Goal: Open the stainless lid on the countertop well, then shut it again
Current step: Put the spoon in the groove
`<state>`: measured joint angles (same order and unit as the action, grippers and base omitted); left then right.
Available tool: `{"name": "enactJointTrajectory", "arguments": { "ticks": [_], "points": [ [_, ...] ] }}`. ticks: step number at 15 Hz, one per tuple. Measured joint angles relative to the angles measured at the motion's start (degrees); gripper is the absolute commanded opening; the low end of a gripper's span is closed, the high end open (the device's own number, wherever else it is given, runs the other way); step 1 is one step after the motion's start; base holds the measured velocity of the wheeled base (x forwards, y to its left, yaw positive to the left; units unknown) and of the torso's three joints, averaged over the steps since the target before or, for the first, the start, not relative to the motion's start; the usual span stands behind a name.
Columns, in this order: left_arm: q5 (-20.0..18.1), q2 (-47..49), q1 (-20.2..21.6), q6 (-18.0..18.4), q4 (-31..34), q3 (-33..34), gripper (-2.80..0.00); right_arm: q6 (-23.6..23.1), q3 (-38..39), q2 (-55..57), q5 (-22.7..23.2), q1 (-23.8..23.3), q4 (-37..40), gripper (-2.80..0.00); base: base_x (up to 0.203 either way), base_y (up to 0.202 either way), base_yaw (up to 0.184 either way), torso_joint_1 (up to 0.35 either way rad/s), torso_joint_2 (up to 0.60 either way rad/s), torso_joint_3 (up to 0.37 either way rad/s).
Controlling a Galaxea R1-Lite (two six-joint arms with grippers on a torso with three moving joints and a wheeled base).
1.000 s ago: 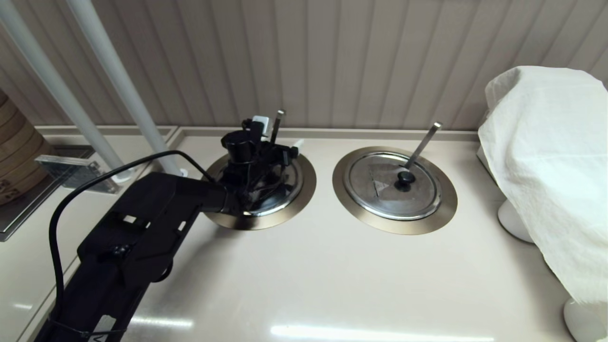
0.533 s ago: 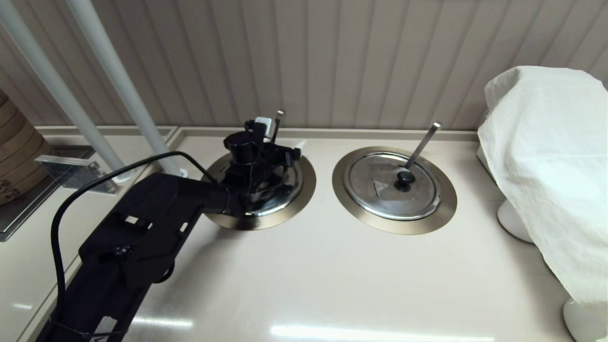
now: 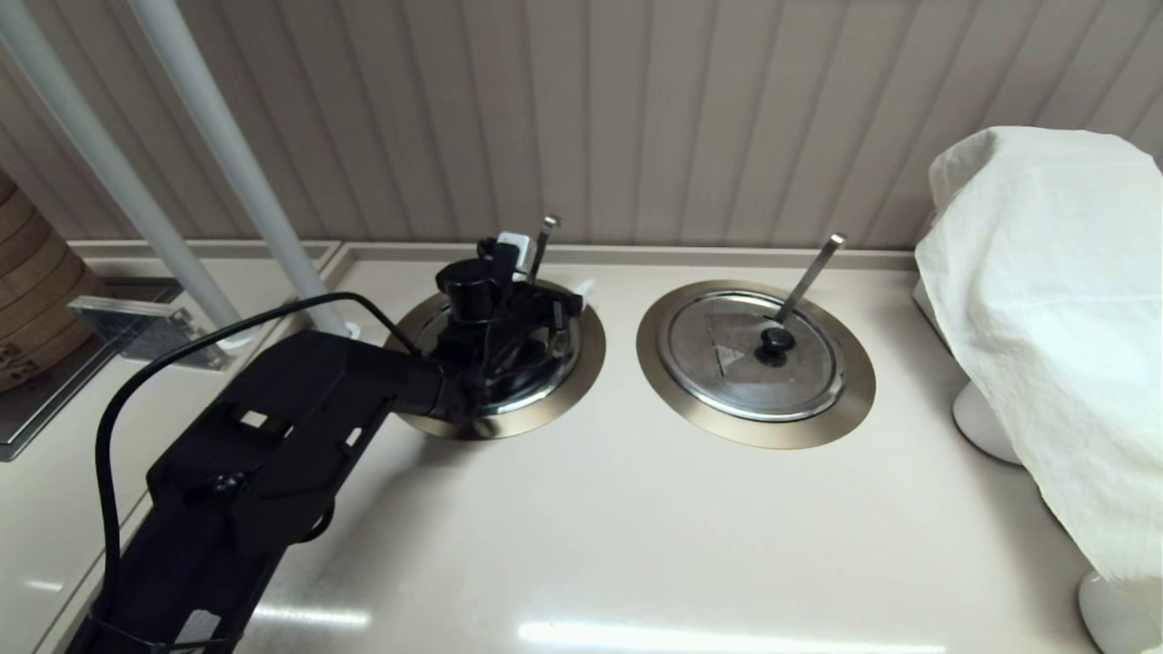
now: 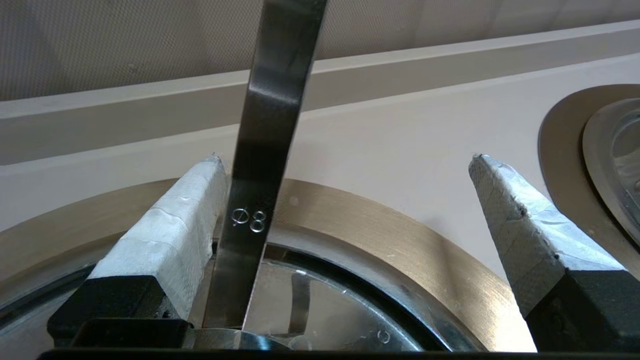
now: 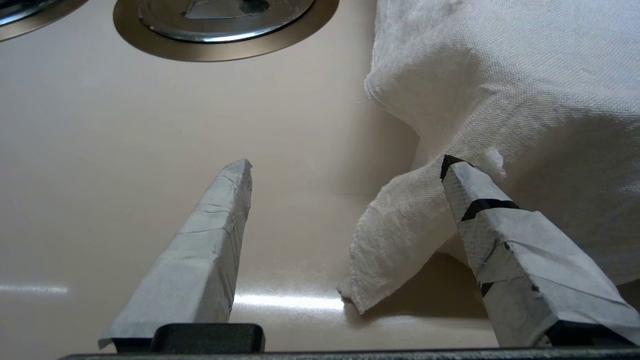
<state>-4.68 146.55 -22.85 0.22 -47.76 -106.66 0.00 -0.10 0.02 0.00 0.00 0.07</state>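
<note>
The left gripper (image 4: 345, 160), spread wide, had been shifted rightward over the stainless lid (image 3: 536, 386), seated in the left countertop well (image 3: 581, 363); the ladle handle (image 4: 265, 150) should be cleared first

My left gripper (image 4: 345, 165) wears matt, woven-textured grey tape. Beside it, the stainless lid (image 3: 536, 377) shines mirror-bright inside the countertop well (image 4: 400, 240), brushed bronze metal. The counter (image 3: 636, 536) gleams smooth, glossy beige.

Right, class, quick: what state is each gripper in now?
Left gripper: open, over the stainless lid, one finger against the ladle handle.
Right gripper: open, holding nothing.
</note>
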Motion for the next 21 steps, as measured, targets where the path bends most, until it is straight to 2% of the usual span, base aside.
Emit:
{"name": "enactJointTrajectory", "arguments": {
  "ticks": [11,21],
  "points": [
    [-0.11,-0.7,0.0,0.28,0.07,0.81,0.0,0.0,0.0,0.0,0.0,0.0,-0.04,0.0,0.0,0.0,0.0,0.0,0.0,0.0],
    [0.06,-0.68,-1.84,1.62,-1.44,1.94,0.0,-0.02,0.0,0.0,0.0,0.0,-0.04,0.0,0.0,0.0,0.0,0.0,0.0,0.0]
  ]
}}
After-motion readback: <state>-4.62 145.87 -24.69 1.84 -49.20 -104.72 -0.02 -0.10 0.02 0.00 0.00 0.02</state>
